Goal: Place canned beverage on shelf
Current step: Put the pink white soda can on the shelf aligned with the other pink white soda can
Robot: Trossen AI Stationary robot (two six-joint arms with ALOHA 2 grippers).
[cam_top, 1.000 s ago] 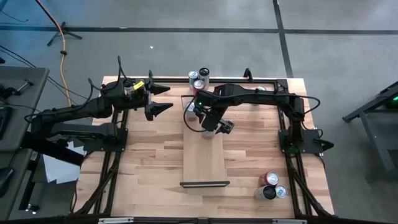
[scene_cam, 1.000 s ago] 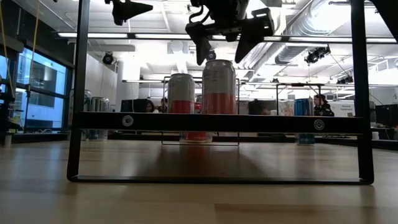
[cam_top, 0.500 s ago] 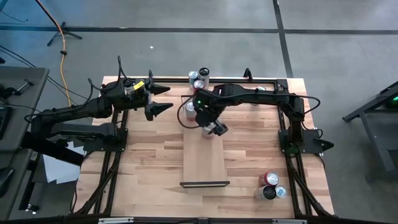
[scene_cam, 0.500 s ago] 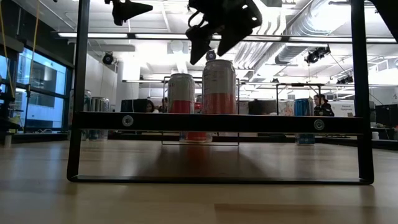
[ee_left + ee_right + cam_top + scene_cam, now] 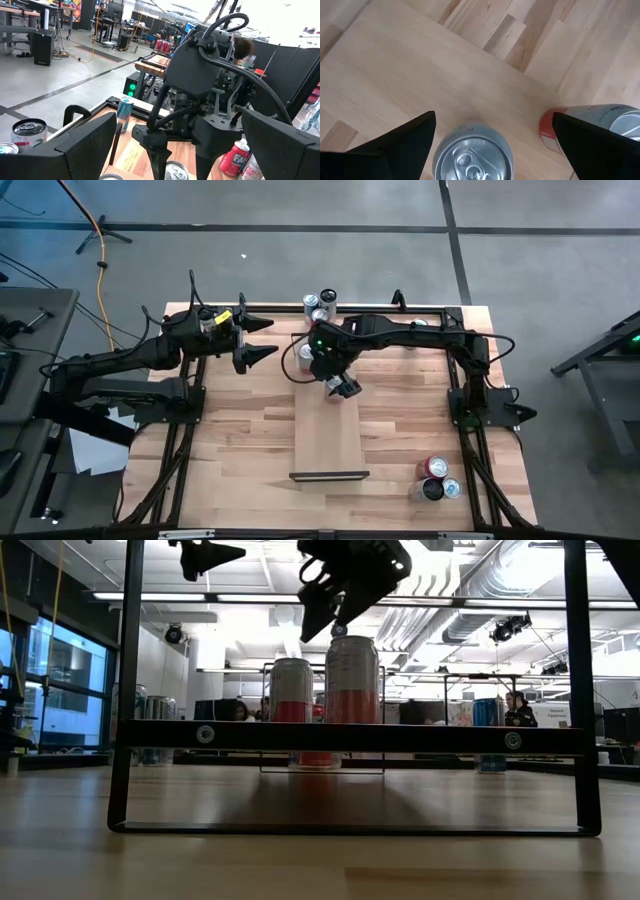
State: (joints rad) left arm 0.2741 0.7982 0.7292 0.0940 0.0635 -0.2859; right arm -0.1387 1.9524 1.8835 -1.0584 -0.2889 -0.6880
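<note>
Above the shelf's (image 5: 327,432) far end, the right hand (image 5: 335,610) hangs with fingers apart over a standing can (image 5: 352,680), holding nothing.
Risk: a finger clipping the can's rim could topple it into the second can (image 5: 292,690) just beside it on the shelf. The left hand (image 5: 262,339) waits beside that same end, fingers spread. No label text is legible on either can.

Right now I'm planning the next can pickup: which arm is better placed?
Probably right: its open tool hangs over a can on the shelf; the left tool, also open, hangs higher and off to the side.
</note>
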